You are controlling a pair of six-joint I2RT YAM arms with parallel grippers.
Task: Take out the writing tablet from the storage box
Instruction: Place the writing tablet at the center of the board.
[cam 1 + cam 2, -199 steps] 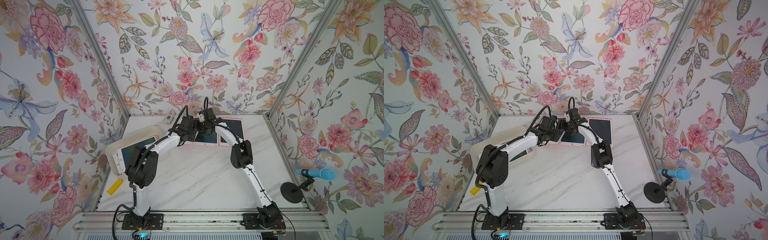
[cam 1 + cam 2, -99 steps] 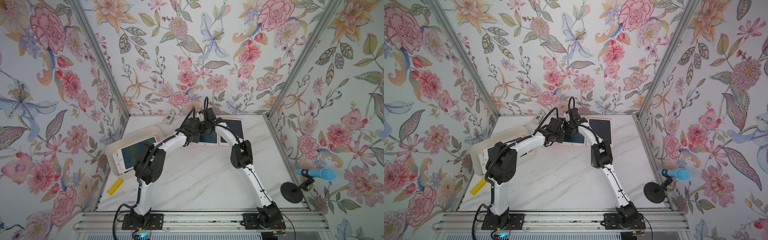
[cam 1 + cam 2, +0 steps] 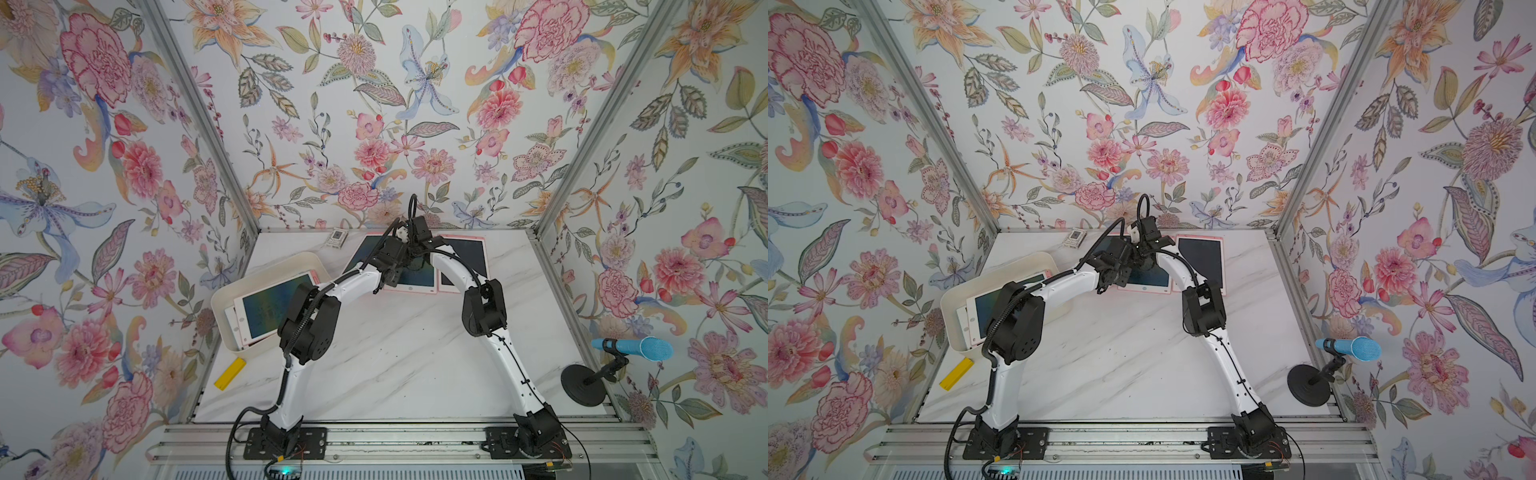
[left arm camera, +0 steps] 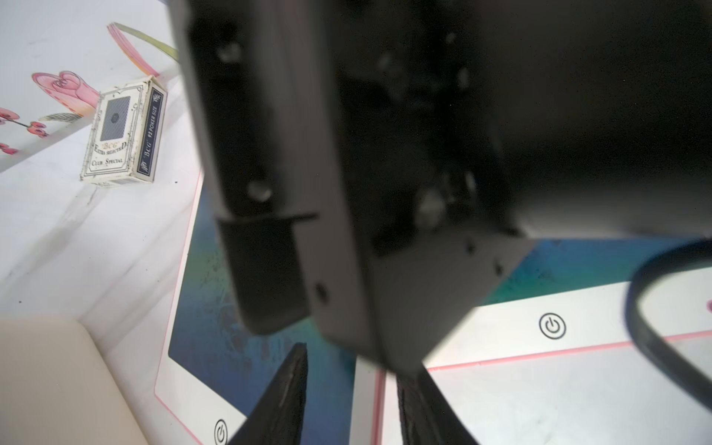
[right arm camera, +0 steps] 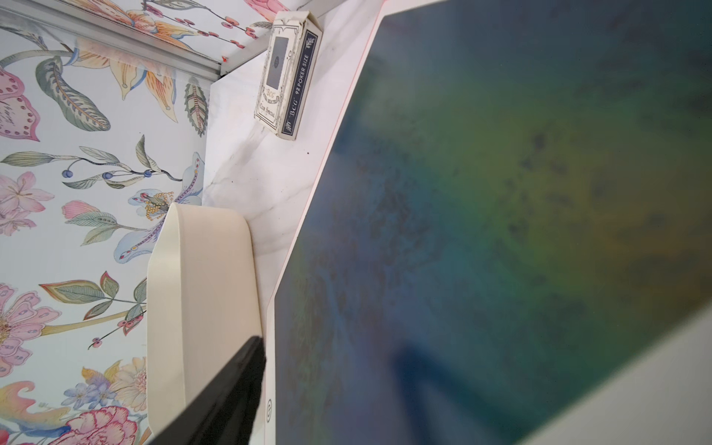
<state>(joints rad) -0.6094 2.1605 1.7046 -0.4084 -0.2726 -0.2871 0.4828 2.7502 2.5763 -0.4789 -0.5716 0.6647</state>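
White left arm [image 3: 353, 280]: elbow raised beside the storage box [image 3: 266, 274], forearm stretched toward the middle of the far edge of the counter [image 3: 395, 365].
White right arm [image 3: 511, 365]: arched up from the near edge at the right, its wrist close to the left wrist.
Left gripper [image 4: 350, 385]: fingers stand apart over the writing tablet [image 4: 200, 308].
Right gripper [image 3: 411, 259]: only one finger [image 5: 235, 393] shows; spread or closed, I cannot tell.
Tablet place: on the counter by the far edge, between the box and a second tablet [image 4: 501, 335].
Tablet direction: long axis runs from far edge to near edge, power button [image 4: 219, 427] at the near end.
Storage box: at the left edge, a third tablet [image 3: 270, 309] inside.
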